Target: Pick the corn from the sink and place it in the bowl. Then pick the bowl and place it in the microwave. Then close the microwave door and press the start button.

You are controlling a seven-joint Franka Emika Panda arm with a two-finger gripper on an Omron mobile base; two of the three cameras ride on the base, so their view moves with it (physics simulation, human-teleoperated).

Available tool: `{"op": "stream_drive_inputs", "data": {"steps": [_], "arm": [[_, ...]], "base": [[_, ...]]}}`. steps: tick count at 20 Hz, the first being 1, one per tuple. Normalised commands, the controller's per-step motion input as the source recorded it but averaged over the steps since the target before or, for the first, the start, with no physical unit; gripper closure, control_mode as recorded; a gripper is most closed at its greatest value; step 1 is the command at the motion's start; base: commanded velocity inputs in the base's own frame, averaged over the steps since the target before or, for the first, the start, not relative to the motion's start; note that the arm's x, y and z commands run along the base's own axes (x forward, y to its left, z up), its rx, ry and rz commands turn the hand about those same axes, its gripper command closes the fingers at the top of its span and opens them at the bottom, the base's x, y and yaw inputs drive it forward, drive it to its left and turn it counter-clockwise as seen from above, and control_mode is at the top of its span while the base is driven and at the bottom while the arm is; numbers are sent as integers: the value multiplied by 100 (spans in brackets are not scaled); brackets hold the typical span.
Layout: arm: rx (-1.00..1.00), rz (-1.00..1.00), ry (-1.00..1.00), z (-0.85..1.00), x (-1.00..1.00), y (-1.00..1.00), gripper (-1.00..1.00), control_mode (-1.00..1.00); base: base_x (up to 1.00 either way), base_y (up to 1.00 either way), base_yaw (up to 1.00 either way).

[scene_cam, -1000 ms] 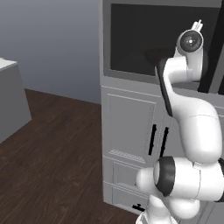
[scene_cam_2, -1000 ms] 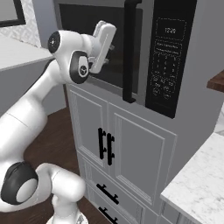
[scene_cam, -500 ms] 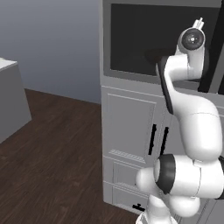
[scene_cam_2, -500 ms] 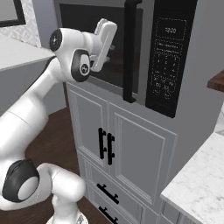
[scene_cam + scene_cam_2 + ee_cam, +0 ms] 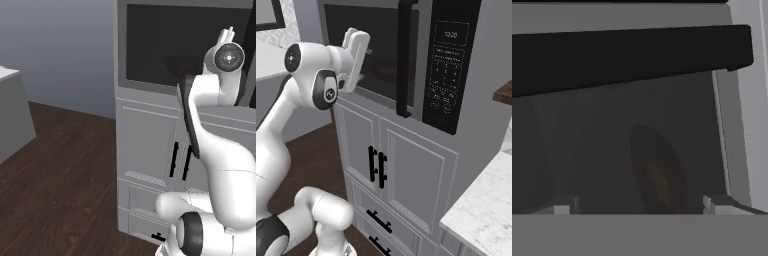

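Observation:
The microwave (image 5: 461,20) is built in above grey cabinets. Its microwave door (image 5: 381,97) is shut, with a black vertical handle (image 5: 404,60) beside the control panel (image 5: 448,65). Through the dark window the bowl (image 5: 659,170) shows dimly as a brown round shape, with a faint yellowish streak, likely the corn (image 5: 657,182), inside it. My gripper (image 5: 639,206) is open and holds nothing. It faces the window close up, with its fingertips (image 5: 562,207) set wide apart. In the right base view my hand (image 5: 356,50) hangs in front of the window, left of the handle. The sink is out of view.
Below the microwave are grey cabinet doors (image 5: 401,170) with black handles, and drawers under them. A white marble counter (image 5: 481,215) lies at the lower right. Dark wood floor (image 5: 55,175) stretches to the left, with a grey counter block (image 5: 12,115) at the far left.
In the right base view my hand has shifted a little to the left across the door window, away from the handle. The door stays shut.

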Motion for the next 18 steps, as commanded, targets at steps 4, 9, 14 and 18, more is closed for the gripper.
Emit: {"op": "stream_drive_inputs", "data": {"steps": [4,9,14,18], "arm": [[-19,20,26,24,-99,62,-100,-100],[-24,17,32,26,-100,29,100,-100],[-33,12,12,4,-100,0,100,-100],[-49,8,0,-27,-100,2,100,-100]], "base": [[0,0,0],[0,0,0],[0,0,0],[0,0,0]]}}
